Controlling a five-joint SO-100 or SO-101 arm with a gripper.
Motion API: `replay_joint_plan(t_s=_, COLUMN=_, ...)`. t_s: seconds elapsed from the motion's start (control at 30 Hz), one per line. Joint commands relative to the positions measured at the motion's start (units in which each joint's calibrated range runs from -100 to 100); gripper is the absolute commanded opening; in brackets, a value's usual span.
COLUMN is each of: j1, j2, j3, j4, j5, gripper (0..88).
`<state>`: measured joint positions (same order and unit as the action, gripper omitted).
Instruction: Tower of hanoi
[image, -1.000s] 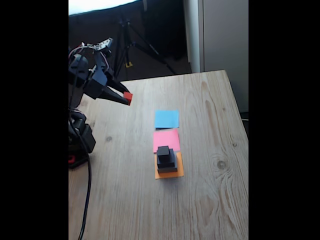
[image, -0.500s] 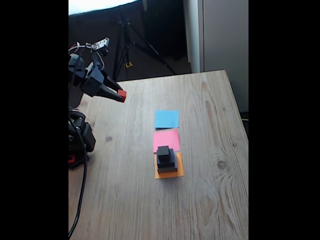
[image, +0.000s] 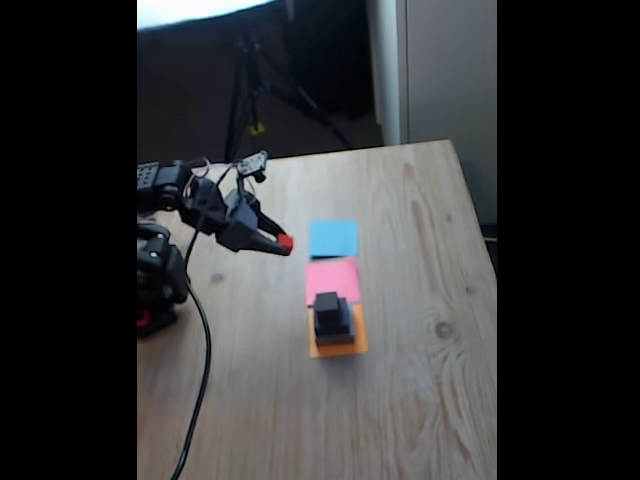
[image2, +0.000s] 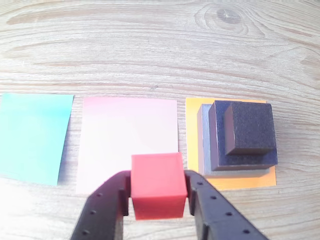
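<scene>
Claw (image2: 158, 200) lowered toward three paper squares (image2: 127, 142), gripping one tiny red cube (image2: 158, 185); three blocks (image2: 240, 136) stacked.

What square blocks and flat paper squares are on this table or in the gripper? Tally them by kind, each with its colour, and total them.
Square blocks: 4 – tiny red cube, small black cube, black slab, flat grey slab.
Flat paper squares: 3 – blue paper square, pink paper square, orange paper square.
Total: 7
</scene>
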<state>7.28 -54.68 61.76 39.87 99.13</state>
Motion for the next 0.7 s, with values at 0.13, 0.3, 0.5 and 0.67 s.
replay_joint_plan(t_s=0.13, j1=1.4, j2=7.6, j3=9.5, j4=-26.6, j5=0.9, gripper=0.3)
replay_joint_plan(t_s=0.3, j1=1.5, j2=14.5, j3=16.8, j4=-44.0, j5=0.9, gripper=0.3)
replay_joint_plan(t_s=0.5, j1=-0.6, j2=21.0, j3=25.6, j4=-64.3, j5=0.9, gripper=0.3)
replay_joint_plan(t_s=0.67, j1=-2.1, j2=28.6, j3=29.9, j4=-78.3, j5=0.9, gripper=0.3)
